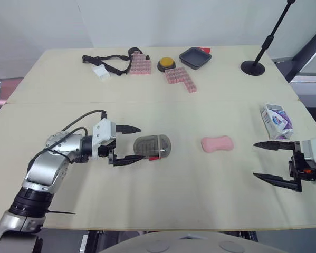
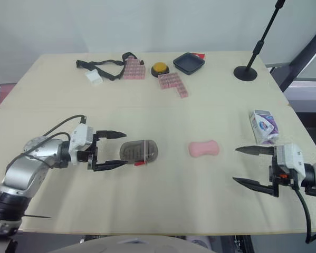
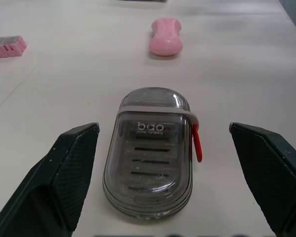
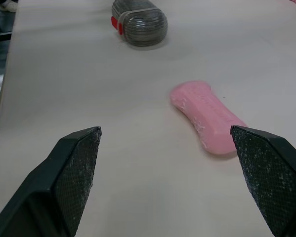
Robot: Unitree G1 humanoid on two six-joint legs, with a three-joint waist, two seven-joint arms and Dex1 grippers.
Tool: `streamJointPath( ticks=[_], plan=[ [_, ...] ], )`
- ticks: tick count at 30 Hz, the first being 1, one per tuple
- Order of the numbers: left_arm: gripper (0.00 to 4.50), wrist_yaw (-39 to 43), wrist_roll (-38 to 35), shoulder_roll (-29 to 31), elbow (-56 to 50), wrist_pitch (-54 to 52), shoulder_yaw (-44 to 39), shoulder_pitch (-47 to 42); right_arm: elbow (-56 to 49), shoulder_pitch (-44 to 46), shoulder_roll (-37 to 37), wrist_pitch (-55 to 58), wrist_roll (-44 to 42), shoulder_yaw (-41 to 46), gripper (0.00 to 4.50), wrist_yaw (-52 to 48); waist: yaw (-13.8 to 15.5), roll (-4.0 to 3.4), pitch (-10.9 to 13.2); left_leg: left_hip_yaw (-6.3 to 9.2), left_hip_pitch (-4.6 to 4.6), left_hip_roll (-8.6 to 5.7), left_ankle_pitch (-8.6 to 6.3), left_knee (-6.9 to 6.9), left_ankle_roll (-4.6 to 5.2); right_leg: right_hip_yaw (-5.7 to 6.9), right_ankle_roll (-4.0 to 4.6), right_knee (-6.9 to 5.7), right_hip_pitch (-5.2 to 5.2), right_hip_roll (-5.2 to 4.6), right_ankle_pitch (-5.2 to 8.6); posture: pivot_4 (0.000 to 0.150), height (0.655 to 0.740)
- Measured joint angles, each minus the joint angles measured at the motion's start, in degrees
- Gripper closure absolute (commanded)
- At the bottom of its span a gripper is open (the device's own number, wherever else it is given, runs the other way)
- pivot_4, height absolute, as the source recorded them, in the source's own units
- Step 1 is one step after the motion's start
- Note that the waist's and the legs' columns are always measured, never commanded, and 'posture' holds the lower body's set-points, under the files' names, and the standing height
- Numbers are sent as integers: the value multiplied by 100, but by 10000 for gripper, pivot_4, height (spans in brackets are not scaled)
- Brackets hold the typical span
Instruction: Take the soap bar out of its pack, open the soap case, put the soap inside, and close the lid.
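- On the bench (image 1: 147,211), the left jaws sit wide open around the soap case (image 1: 152,147), empty; a squeeze might pop it away.
- Right jaws: wide open, empty too.

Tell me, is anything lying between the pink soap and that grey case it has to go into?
Nothing visible lies between them: the table is bare from the soap to the soap case. The case's lid is shut, though, and the left gripper sits open around one end of it.
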State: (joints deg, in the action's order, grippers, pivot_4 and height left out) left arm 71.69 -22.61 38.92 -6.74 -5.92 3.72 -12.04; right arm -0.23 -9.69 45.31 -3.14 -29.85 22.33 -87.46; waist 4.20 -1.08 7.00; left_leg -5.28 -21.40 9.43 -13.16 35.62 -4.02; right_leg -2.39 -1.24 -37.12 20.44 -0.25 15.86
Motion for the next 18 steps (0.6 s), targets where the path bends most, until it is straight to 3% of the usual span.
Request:
streamJointPath(
  ticks=[6, 18],
  plan=[
    [0, 287, 444, 111, 433, 427, 318, -353, -5, -94, -2, -55, -43, -179, 167, -1, 47, 0, 0, 0, -2, 0, -1, 14, 10, 11, 1, -5, 6, -7, 0, 1500, 7400],
    [0, 49, 984, -170, 873, 536, 755, -635, -5, -175, -29, -227, -37, -348, 167, 152, 31, 0, 0, -1, -12, 0, -1, 21, 17, 23, 2, -7, 8, -15, 1, 1500, 7400]
  ],
)
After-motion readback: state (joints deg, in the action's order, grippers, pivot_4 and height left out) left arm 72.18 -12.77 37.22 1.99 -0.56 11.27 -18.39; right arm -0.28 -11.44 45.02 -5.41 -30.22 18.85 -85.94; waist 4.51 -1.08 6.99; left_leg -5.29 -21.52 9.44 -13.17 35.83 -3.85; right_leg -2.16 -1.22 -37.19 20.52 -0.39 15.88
